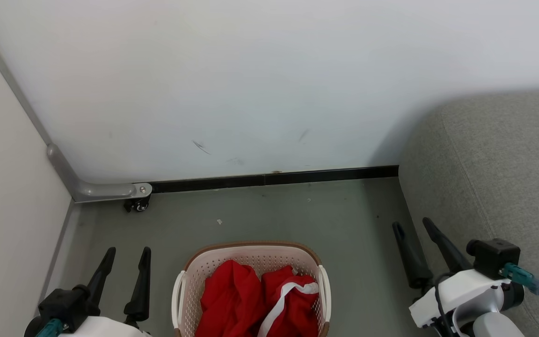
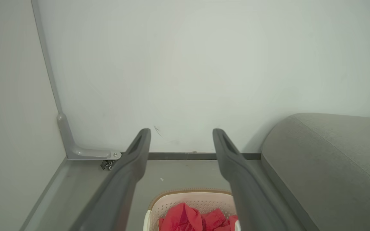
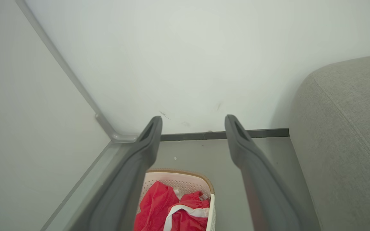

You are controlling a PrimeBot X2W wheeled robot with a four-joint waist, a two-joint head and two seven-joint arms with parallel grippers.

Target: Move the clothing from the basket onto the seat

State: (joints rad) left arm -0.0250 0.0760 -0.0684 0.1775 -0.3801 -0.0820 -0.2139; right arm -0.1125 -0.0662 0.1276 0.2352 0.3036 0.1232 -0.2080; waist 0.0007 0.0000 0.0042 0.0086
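The cream basket (image 1: 251, 251) with a brown rim stands on the floor at the bottom centre of the head view. Red clothing (image 1: 232, 297) fills it, one piece trimmed with a white stripe (image 1: 281, 297). The grey seat (image 1: 498, 173) rises at the right. My left gripper (image 1: 127, 252) is open at the lower left, beside the basket. My right gripper (image 1: 412, 223) is open at the lower right, between basket and seat. Both are empty. The wrist views show the basket (image 2: 188, 196) (image 3: 185, 177), clothing (image 2: 185, 218) (image 3: 159, 205) and seat (image 2: 326, 160) (image 3: 348, 134) beyond open grippers (image 2: 181, 132) (image 3: 194, 119).
A white wall with a black skirting strip (image 1: 274, 179) runs behind the basket. A pale panel on the left ends in a grey metal foot (image 1: 101, 189) with a small castor (image 1: 137, 204). Grey floor (image 1: 274, 215) lies between basket and wall.
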